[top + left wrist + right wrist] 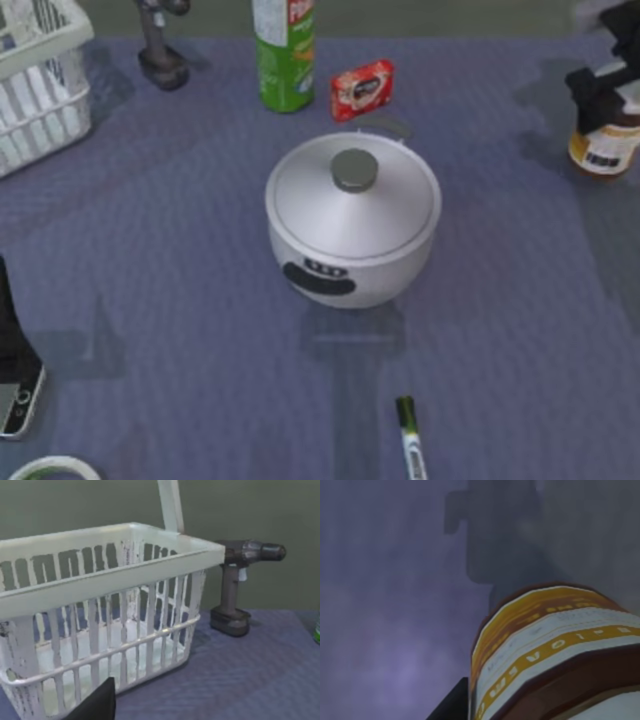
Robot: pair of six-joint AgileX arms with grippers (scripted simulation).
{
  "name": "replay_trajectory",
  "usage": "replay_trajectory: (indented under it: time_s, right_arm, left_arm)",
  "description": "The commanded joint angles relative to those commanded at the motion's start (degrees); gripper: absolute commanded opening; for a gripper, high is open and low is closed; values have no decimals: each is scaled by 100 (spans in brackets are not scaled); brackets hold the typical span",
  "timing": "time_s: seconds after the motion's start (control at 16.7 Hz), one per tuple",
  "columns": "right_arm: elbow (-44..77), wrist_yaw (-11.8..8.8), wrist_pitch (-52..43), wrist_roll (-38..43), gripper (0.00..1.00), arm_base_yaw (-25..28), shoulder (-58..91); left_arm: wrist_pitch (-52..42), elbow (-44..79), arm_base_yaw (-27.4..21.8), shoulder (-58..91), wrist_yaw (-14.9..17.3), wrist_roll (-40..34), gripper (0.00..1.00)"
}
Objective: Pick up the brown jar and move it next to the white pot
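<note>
Partial red lettering "P" shows on the tall green cylindrical can (285, 55). Label print on the small brown jar (560, 655) is illegible.

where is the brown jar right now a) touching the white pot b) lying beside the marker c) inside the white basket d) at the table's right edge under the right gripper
d: the brown jar sits at the table's right edge with the right gripper on top of it, well apart from the white pot.
</note>
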Motion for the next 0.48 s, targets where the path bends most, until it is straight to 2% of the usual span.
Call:
replay_trajectory:
  time_s: [0.3, 0.48]
  right_arm:
    - [-1459, -6, -135, 17, 0, 51, -1684]
    - [-1952, -6, -205, 12, 0, 80, -2189]
  left_arm:
    - [0, 0, 0, 0, 0, 0, 100]
    - [0, 0, 0, 0, 0, 0, 100]
